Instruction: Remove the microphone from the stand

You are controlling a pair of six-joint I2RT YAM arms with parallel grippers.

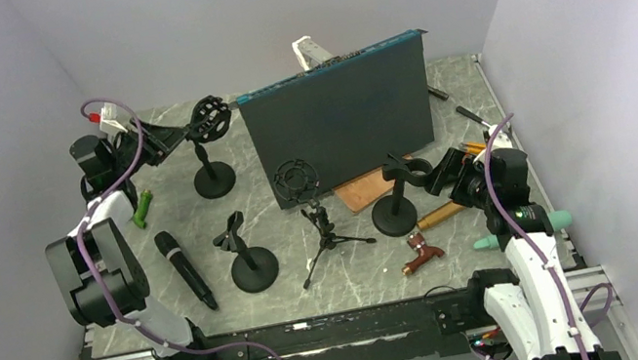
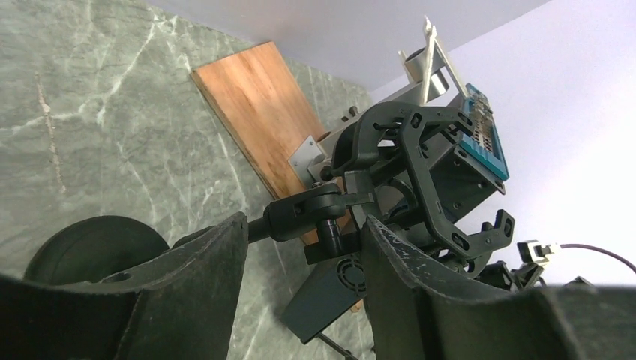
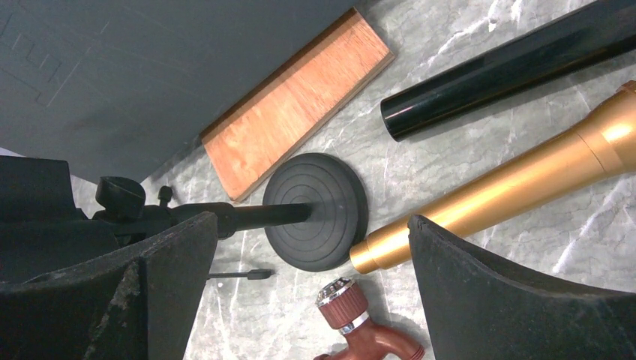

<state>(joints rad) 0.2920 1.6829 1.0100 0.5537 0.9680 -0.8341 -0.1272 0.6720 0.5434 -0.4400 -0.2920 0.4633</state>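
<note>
A black microphone (image 1: 185,269) lies flat on the table at the left front. A gold microphone (image 1: 440,214) lies flat near the right stand; it also shows in the right wrist view (image 3: 517,187). The back-left stand (image 1: 214,174) carries a round shock mount (image 1: 209,117) that looks empty in the left wrist view (image 2: 420,161). My left gripper (image 1: 172,138) is open, its fingers either side of that stand's swivel joint (image 2: 315,210). My right gripper (image 1: 434,175) is open and empty beside the right stand's clip (image 1: 397,169), above its round base (image 3: 319,210).
A dark upright panel (image 1: 339,117) stands at the back. A clip stand (image 1: 254,266) and a tripod stand with shock mount (image 1: 298,182) stand mid-table. A wood plank (image 3: 296,101), a red-brown tap (image 3: 360,322), a black tube (image 3: 510,67) and a green object (image 1: 142,209) lie about.
</note>
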